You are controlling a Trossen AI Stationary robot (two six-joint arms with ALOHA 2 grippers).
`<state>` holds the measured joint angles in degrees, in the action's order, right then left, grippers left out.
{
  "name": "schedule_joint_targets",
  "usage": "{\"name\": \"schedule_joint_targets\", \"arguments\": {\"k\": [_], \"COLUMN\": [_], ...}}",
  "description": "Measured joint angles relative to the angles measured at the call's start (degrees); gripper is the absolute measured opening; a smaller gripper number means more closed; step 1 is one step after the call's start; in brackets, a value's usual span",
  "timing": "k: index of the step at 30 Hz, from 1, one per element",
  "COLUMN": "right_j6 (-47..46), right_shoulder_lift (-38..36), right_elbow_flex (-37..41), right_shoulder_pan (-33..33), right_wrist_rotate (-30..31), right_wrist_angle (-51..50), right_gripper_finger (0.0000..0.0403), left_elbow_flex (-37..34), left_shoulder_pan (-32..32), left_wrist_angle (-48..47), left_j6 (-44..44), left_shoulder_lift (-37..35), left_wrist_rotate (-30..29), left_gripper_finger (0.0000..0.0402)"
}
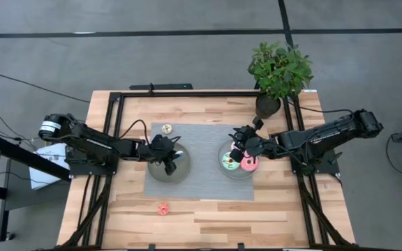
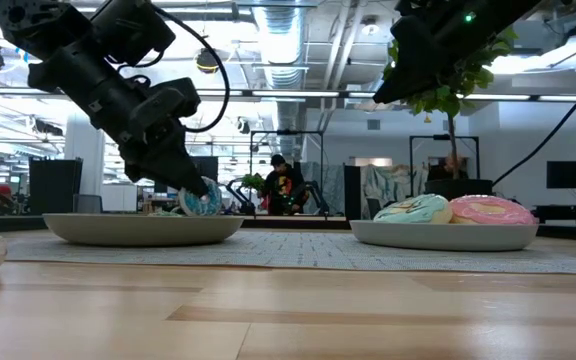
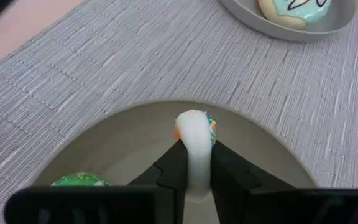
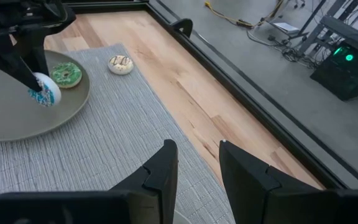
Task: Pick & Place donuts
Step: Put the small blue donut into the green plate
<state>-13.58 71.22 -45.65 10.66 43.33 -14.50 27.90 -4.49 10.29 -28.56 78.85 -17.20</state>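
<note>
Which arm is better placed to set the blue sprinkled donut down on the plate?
Left. The left hand grips the blue sprinkled donut on edge over the left plate. The right hand is empty, above its own plate.

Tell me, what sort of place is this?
Probably a robotics lab or workshop in an open industrial hall. Exposed ceiling ducts hang overhead, a black metal frame rims the pale wooden table, and cables trail to electronics with a green light on the concrete floor.
</note>
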Motion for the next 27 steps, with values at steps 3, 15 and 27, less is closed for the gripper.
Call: {"name": "schedule_joint_targets", "arguments": {"k": [3, 15, 27], "right_j6": [0.0, 0.0, 0.0], "right_shoulder_lift": [0.0, 0.0, 0.0], "right_elbow_flex": [0.0, 0.0, 0.0], "right_shoulder_pan": [0.0, 0.0, 0.0], "right_wrist_rotate": [0.0, 0.0, 0.0], "right_wrist_angle": [0.0, 0.0, 0.0], "right_gripper_finger": [0.0109, 0.0109, 0.0109], "left_elbow_flex": [0.0, 0.0, 0.0], "left_shoulder_pan": [0.0, 0.0, -1.3], "left_wrist_angle": [-0.4, -0.6, -0.3], "left_j6": [-0.3, -0.4, -1.3], "left_shoulder_lift": [0.0, 0.0, 0.0], "left_wrist_rotate": [0.0, 0.3, 0.9], "left_gripper_finger": [0.0063, 0.0073, 0.0073]}}
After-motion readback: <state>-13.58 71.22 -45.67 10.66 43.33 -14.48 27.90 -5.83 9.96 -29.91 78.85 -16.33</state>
